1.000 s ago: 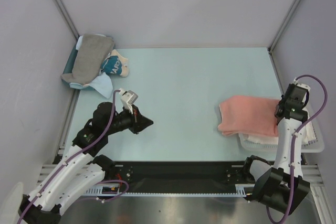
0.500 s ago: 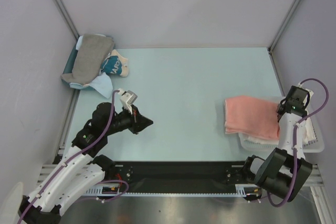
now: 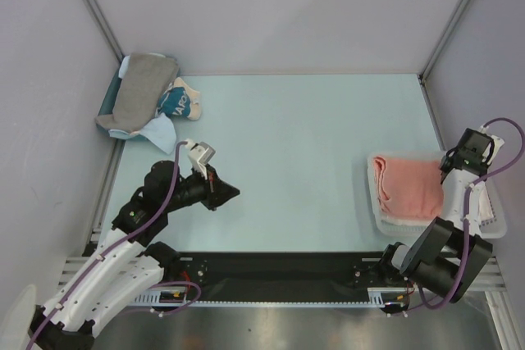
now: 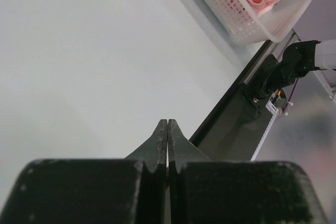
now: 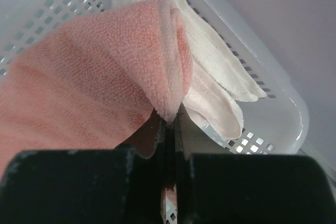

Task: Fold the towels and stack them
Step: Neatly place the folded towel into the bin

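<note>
Stacking step: right gripper (image 5: 169,123) pinching pink towel (image 3: 408,188) edge, holding it in basket (image 4: 231,17) atop white towel (image 5: 220,93). Left gripper (image 4: 167,129) hovering, pressed together, empty. Next move, likely: releasing pink, then fetching grey towel (image 3: 141,88) from far-left pile.

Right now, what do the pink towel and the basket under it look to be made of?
The pink towel: soft terry cloth, matte, judging by its looped nap and limp folds. The basket: likely moulded white plastic, slightly glossy, with a regular grid of holes in its walls.
</note>
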